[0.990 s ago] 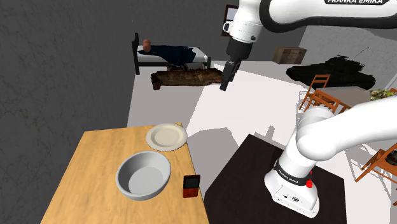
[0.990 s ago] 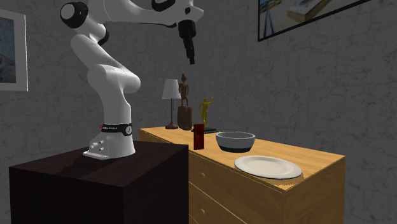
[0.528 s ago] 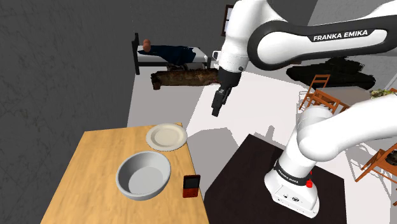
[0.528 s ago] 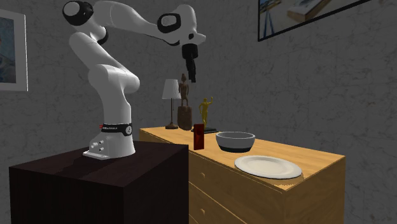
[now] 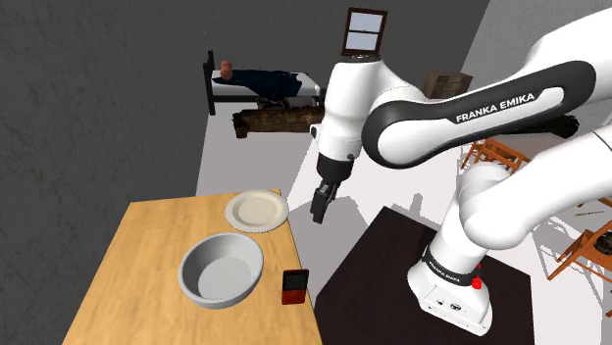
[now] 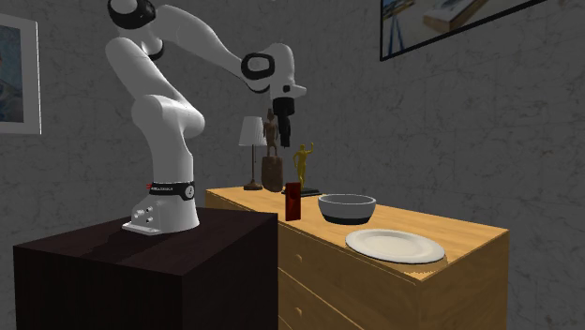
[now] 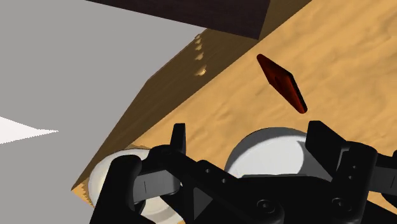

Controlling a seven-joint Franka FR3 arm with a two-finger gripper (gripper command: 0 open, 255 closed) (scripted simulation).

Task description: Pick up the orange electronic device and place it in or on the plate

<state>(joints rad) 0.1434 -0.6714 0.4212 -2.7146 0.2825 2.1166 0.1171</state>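
My gripper (image 5: 319,208) hangs fingers apart and empty at 1 o'clock of the orange-red device (image 5: 294,286), its body half-hiding the plate (image 7: 97,180) in the wrist view.

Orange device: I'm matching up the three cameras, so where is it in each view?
Shoulder view: the orange device stands low centre, at the table edge nearest the stand, right of the grey bowl.
Second exterior view: the device is centre, upright, just left of the bowl.
Wrist view: the device is on the wood between the bowl and the stand.
Shared landmark: the grey bowl beside it.
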